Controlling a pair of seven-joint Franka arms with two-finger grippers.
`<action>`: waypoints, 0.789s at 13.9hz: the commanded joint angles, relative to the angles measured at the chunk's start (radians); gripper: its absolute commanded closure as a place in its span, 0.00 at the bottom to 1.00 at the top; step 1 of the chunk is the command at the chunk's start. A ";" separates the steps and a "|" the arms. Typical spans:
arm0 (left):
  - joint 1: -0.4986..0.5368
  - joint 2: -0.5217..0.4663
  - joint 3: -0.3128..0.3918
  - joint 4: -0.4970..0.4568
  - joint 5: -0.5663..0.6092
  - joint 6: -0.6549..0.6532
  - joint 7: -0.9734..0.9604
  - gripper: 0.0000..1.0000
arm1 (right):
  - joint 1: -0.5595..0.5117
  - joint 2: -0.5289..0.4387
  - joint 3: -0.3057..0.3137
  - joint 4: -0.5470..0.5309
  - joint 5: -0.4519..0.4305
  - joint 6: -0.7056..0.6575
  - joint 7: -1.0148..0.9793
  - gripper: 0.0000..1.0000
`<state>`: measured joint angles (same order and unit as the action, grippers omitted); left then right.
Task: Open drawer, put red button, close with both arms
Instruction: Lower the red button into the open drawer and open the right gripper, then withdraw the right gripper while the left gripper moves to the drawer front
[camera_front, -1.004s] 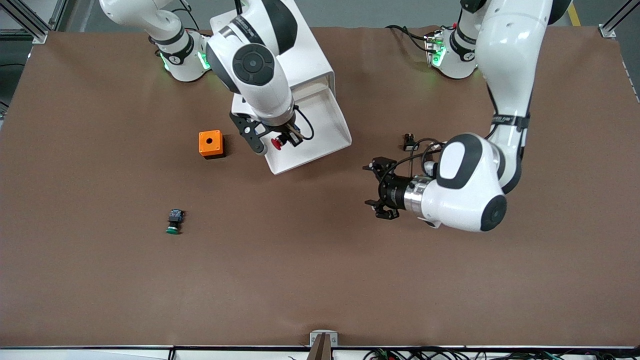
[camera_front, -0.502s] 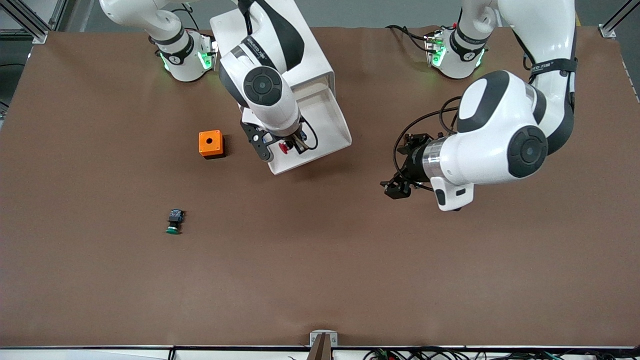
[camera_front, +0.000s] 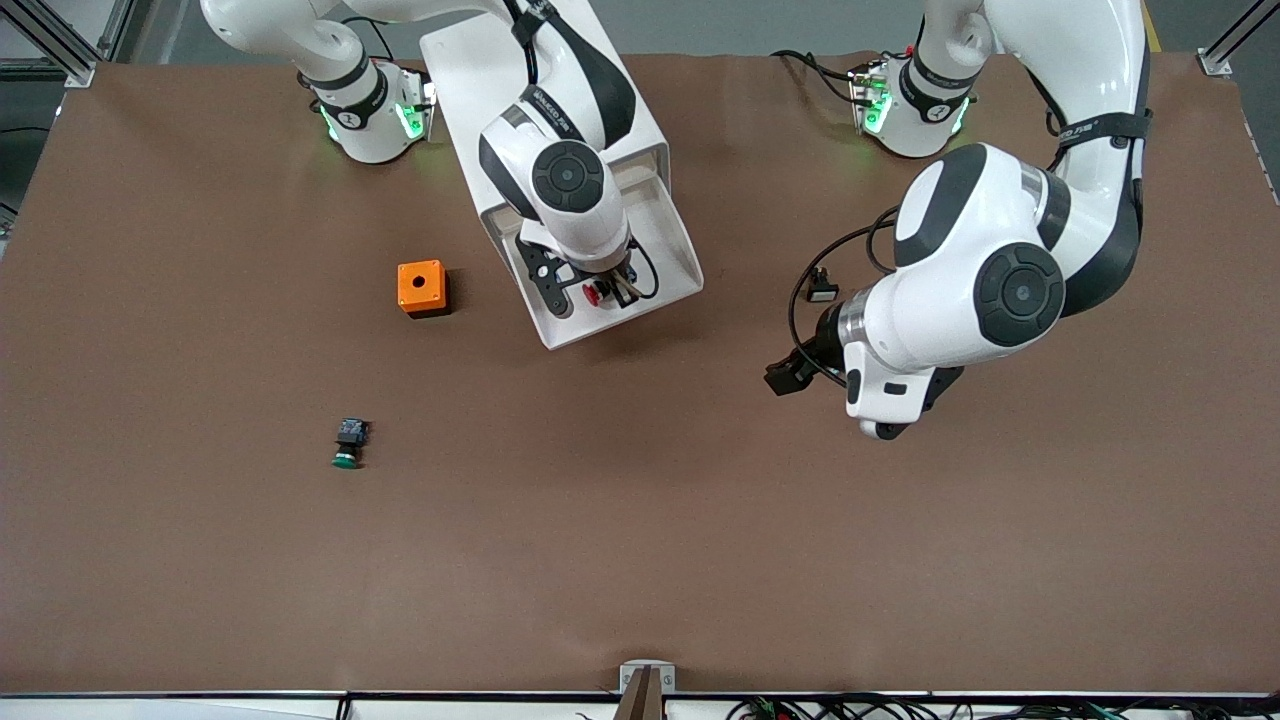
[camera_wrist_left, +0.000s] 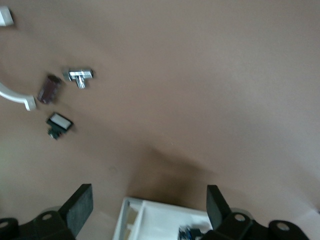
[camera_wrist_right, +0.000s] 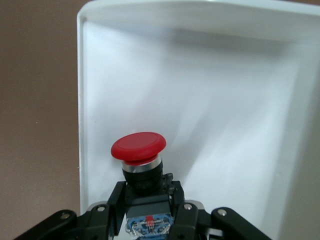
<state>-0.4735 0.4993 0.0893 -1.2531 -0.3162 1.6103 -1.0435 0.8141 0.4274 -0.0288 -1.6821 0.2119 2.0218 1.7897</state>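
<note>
- Over the last second the right gripper has lowered the red button over the drawer's white tray, and the left arm has swung its wrist round and drawn up.
- The red button is pinched at its black-and-blue body between the right gripper's fingers, red cap clear of them, over the open drawer; I'd say it is held that way so it drops clean inside.
- The left gripper hangs over bare table toward the left arm's end, waiting, likely kept free for the closing push; its fingers stand apart with nothing between them.
- The green button and orange box lie untouched toward the right arm's end.
</note>
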 joint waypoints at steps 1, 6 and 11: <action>-0.004 -0.010 -0.016 -0.017 0.052 0.046 0.023 0.00 | 0.010 0.001 -0.010 -0.002 0.017 0.003 0.014 0.82; -0.049 0.027 -0.026 -0.089 0.054 0.181 0.062 0.00 | -0.003 -0.019 -0.017 0.034 0.004 -0.107 0.008 0.00; -0.158 0.067 -0.028 -0.120 0.178 0.267 0.118 0.00 | -0.133 -0.044 -0.017 0.286 -0.025 -0.450 -0.077 0.00</action>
<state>-0.5906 0.5778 0.0605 -1.3655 -0.2010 1.8694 -0.9654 0.7516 0.3915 -0.0589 -1.5025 0.2003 1.7024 1.7711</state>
